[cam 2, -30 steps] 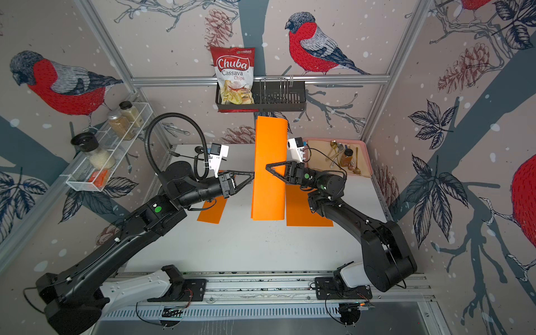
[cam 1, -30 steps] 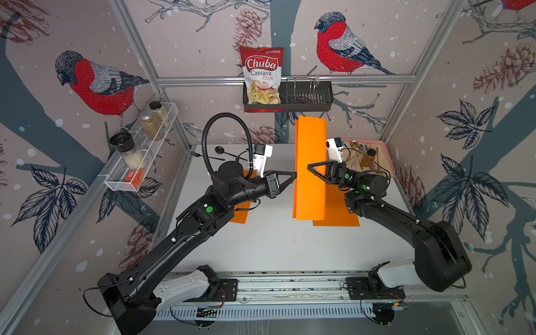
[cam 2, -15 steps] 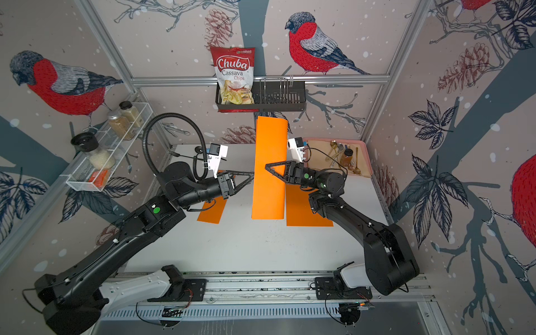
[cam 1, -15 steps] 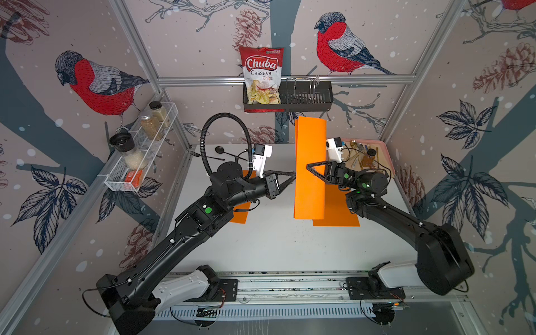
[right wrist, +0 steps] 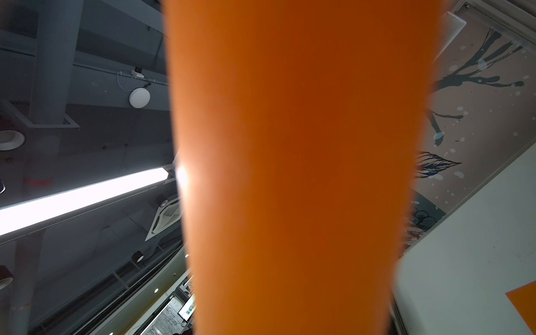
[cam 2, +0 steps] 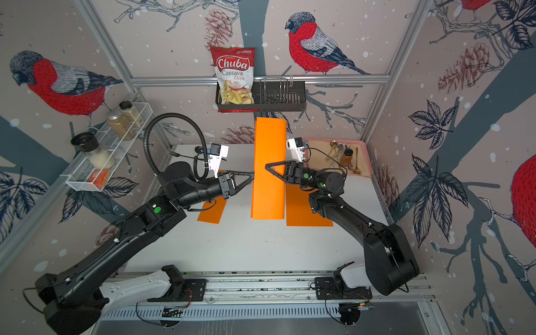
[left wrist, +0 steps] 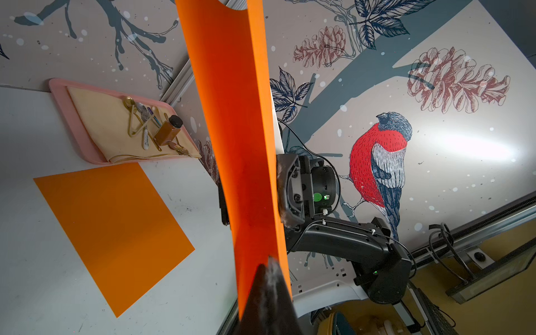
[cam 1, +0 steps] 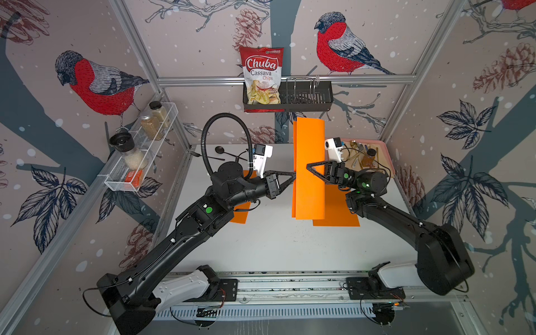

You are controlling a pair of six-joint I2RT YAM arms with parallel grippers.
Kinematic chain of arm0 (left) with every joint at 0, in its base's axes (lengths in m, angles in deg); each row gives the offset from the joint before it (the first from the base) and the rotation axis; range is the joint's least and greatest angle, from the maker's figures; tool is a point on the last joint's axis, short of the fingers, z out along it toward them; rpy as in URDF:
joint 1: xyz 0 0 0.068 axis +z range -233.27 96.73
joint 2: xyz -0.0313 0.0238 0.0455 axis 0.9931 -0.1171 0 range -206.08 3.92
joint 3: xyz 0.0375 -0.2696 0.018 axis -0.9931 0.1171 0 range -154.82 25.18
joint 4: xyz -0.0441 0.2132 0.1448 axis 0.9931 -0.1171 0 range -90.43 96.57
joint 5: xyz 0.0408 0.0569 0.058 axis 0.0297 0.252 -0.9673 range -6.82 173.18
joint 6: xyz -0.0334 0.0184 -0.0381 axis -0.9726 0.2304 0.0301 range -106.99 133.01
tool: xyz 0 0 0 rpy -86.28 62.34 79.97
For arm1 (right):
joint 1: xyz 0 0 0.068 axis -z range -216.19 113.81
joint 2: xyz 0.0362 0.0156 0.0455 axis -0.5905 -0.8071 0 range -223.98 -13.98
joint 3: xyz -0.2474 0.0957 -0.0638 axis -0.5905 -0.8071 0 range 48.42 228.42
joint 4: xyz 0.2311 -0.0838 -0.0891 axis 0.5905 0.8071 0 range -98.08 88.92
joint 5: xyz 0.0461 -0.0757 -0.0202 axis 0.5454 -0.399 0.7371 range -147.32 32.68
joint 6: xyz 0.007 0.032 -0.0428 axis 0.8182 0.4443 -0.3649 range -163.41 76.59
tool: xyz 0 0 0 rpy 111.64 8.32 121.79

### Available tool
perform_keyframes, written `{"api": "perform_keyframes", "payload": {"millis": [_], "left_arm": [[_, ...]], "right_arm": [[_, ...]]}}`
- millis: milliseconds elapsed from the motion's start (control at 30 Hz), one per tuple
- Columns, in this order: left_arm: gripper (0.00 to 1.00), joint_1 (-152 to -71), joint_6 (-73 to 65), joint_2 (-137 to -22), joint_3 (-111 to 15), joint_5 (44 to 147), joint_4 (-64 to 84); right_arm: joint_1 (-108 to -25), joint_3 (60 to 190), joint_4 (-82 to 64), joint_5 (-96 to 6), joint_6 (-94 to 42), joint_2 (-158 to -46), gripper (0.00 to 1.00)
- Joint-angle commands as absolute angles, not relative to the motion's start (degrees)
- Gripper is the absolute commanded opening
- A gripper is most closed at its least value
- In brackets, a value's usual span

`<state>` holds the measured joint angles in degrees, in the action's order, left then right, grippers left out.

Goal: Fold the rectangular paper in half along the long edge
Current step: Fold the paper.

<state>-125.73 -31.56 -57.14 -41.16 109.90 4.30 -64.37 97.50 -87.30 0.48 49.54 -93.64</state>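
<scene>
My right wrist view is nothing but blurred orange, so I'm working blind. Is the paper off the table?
Observer: Yes. The paper is lifted clear of the table. It is doubled over lengthwise, and its two layers bow apart at the far end.
Operator: What's holding it?
Observer: The left end effector is shut on the paper's open long edge, where the two layers meet.
</scene>
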Motion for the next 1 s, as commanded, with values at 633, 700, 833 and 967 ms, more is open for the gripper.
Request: {"api": "perform_keyframes", "payload": {"millis": [633,700,833,967], "left_arm": [[0.32,-126.1,-28.3,-56.9,-43.4,106.4,0.6],[0.33,-126.2,-28.5,-57.1,-43.4,106.9,1.1],[0.32,-126.7,-29.4,-57.4,-42.8,107.6,2.7],[0.33,-127.6,-29.5,-57.8,-42.3,107.3,3.1]], "right_arm": [[-64.8,98.1,-91.3,0.3,50.9,-93.4,0.32],[-64.9,98.2,-91.2,0.2,50.8,-93.4,0.32],[-65.1,98.4,-90.7,0.3,50.5,-93.3,0.32],[-65.5,98.9,-89.5,0.1,49.4,-93.3,0.32]]}}
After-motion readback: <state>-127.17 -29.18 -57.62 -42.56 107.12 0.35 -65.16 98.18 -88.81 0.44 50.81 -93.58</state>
